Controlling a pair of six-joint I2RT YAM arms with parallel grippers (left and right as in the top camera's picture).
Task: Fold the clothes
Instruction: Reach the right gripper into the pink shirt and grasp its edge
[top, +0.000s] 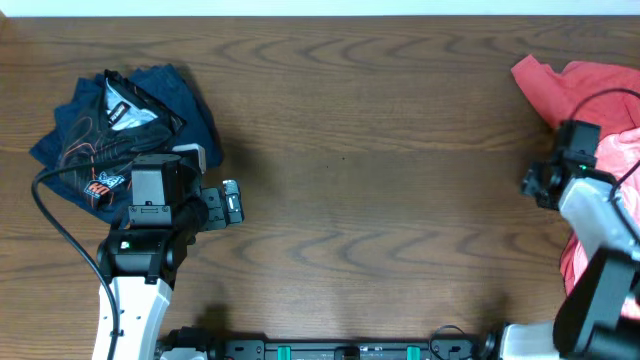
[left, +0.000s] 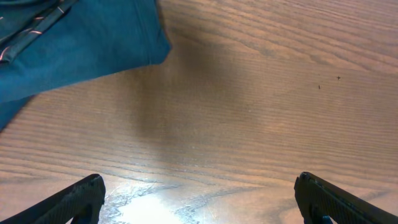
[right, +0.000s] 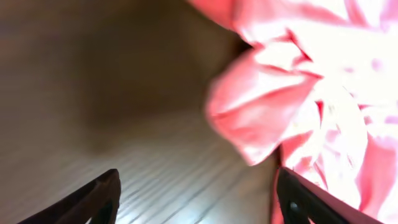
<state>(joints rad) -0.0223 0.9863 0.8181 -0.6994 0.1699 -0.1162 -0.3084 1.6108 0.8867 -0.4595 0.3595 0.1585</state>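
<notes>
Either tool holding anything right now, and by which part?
Nothing held. Left tool open over the table beside the blue garment; right tool open at the edge of the pink shirt, not closed on it.

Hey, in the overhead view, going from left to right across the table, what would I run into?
dark blue garment → left tool → bare stretch of table → right tool → red and pink clothes
</notes>
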